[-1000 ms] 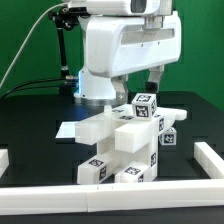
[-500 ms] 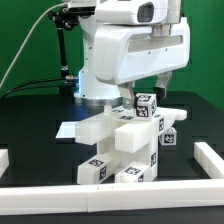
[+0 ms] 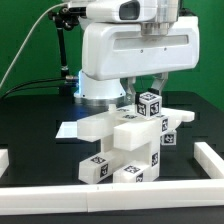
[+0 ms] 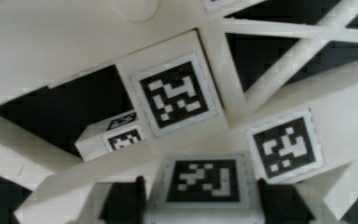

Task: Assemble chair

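Note:
The chair parts (image 3: pixel 125 145) are matte white blocks with black-and-white tags, piled together at the middle of the black table. One tagged block (image 3: pixel 148 103) stands highest in the pile. My gripper (image 3: pixel 148 92) hangs straight over it, with a finger down each side. In the wrist view the same tagged block (image 4: pixel 202 178) fills the space between my dark fingers (image 4: pixel 126 202), and both pads lie against its sides. My gripper (image 4: pixel 202 203) is shut on it. Other tagged parts (image 4: pixel 172 92) lie beyond it.
A low white rail (image 3: pixel 205 160) borders the table at the exterior view's right and front, with a short piece (image 3: pixel 4 157) at the left. The arm's white base (image 3: pixel 95 85) and black cables (image 3: pixel 62 50) stand behind the pile. A flat white piece (image 3: pixel 68 130) lies left of the pile.
The arm's head has stayed low over the top tagged block. The jaws have closed from wide open onto its sides. The pile has turned a little.

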`<state>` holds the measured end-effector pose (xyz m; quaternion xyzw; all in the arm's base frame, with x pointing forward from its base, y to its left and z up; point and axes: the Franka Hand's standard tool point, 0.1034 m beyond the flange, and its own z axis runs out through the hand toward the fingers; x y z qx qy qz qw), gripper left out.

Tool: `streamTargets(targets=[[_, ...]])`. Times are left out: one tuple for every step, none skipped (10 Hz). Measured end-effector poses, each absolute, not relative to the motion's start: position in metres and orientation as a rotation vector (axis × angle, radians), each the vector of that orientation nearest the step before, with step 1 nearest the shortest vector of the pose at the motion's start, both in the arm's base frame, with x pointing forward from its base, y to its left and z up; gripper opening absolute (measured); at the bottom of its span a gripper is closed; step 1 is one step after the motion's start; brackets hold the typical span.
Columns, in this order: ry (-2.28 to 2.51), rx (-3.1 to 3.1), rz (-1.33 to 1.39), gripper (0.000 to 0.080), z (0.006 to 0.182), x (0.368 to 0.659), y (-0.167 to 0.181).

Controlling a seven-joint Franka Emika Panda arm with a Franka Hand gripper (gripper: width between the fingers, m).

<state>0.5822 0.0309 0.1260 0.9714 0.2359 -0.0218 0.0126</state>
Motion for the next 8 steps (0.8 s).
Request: streamTargets(targets=[[0.62, 3.052, -0.066, 0.0292, 0.1259, 0.5822, 0.0309], [0.56, 3.062, -0.065, 0.0292, 0.1259, 0.5822, 0.0309], [0.44, 3.081, -0.064, 0.0292, 0.1259, 0.5821, 0.0312], [0.349, 3.09, -0.05, 0.0292, 0.1255, 0.5836, 0.0309], [0.21, 3.096, -0.006, 0.0292, 0.1255, 0.5881, 0.0296], [0.088, 3.1, 0.013, 0.0292, 0.1257, 0.5898, 0.0302], [-0.031, 3.102, 0.022, 0.0292, 0.1255, 0.5907, 0.0305], [-0.193, 3.097, 0.029, 0.0292, 0.1255, 0.5913, 0.0308]])
